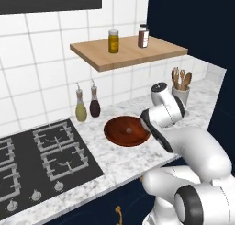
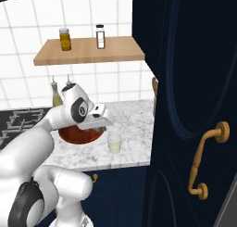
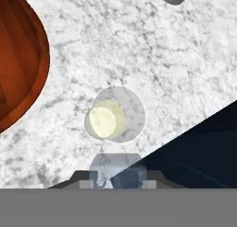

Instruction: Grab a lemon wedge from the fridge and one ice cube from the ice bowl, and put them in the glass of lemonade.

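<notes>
While the arm is reaching forward over the counter, the scene is holding two oil bottles, two jars, one bowl, one glass and one utensil holder. At the left of the left base view, the black stovetop (image 1: 41,160) is lying with its burners cut off by the frame edge. Just right of it, the two oil bottles (image 1: 87,104) are standing side by side against the white tiled wall. Above them, the wooden shelf (image 1: 128,52) is carrying an amber jar (image 1: 113,40) and a darker jar (image 1: 143,36). At the centre, the ice bowl (image 1: 126,130) is sitting on the marble counter (image 1: 114,162), its right edge hidden behind the arm; any contents are too faint to make out. Toward the right, the utensil holder (image 1: 181,92) is standing near the wall.

In the right base view, the glass of lemonade (image 2: 114,143) is standing on the counter just right of the ice bowl, below the gripper (image 2: 102,121), and a navy cabinet door (image 2: 194,105) with a gold handle is filling the right half.

In the hand view, the glass is appearing at centre, directly above the fingertips (image 3: 95,177), which are pinching a small pale translucent ice cube (image 3: 113,165). The fridge and lemon wedge cannot be made out.
</notes>
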